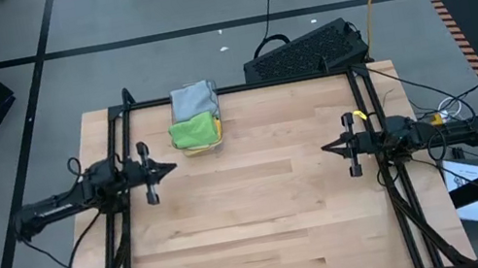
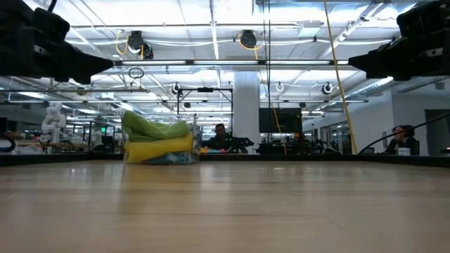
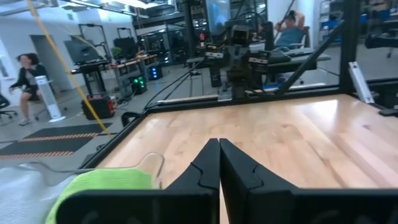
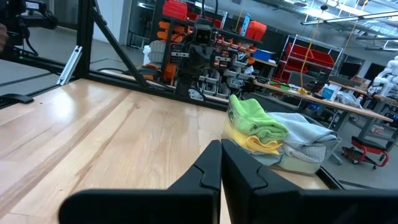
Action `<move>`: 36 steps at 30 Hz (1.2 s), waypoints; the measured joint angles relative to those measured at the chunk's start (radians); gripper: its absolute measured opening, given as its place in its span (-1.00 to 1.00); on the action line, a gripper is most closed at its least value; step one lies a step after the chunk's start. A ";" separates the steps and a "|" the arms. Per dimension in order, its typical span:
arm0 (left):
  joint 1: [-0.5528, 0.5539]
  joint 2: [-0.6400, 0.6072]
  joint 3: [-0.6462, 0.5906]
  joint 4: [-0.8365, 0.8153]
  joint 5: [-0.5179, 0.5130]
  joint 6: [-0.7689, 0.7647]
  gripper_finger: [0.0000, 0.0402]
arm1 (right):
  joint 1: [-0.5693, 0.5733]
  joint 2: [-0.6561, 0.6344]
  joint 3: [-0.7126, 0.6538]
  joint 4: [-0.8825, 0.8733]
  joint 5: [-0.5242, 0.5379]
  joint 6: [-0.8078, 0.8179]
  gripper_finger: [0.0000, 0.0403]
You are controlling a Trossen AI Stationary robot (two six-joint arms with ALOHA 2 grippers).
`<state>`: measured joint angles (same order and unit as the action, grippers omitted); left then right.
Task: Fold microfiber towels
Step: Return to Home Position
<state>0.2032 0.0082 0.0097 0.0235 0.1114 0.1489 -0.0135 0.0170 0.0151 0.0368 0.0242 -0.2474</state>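
Folded microfiber towels (image 1: 194, 120) heaped above the rim of a clear bin (image 4: 303, 163) by the desk's (image 1: 264, 218) far edge; left gripper (image 1: 169, 169) and right gripper (image 1: 327, 148) hover apart, fingers clenched on nothing; a brush from the nearer left arm could spill the pile.

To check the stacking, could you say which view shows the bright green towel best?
The right wrist view: the bright green towel lies folded atop the yellow towel. The high view shows its top, the low view its side, the left wrist view one corner.
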 joint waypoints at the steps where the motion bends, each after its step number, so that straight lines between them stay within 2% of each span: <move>1: -0.008 0.000 0.000 0.000 0.001 -0.002 -0.97 | 0.000 0.000 0.000 0.000 0.000 0.000 -1.00; 24: -0.046 0.000 0.000 0.004 0.011 -0.083 -0.99 | 0.000 0.000 0.000 0.000 0.000 0.000 -1.00; 36: -0.117 0.000 0.000 0.003 -0.003 -0.075 -0.98 | 0.000 0.000 0.000 0.000 0.000 0.000 -1.00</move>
<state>0.0862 0.0082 0.0097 0.0265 0.1080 0.0734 -0.0132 0.0170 0.0151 0.0368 0.0242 -0.2474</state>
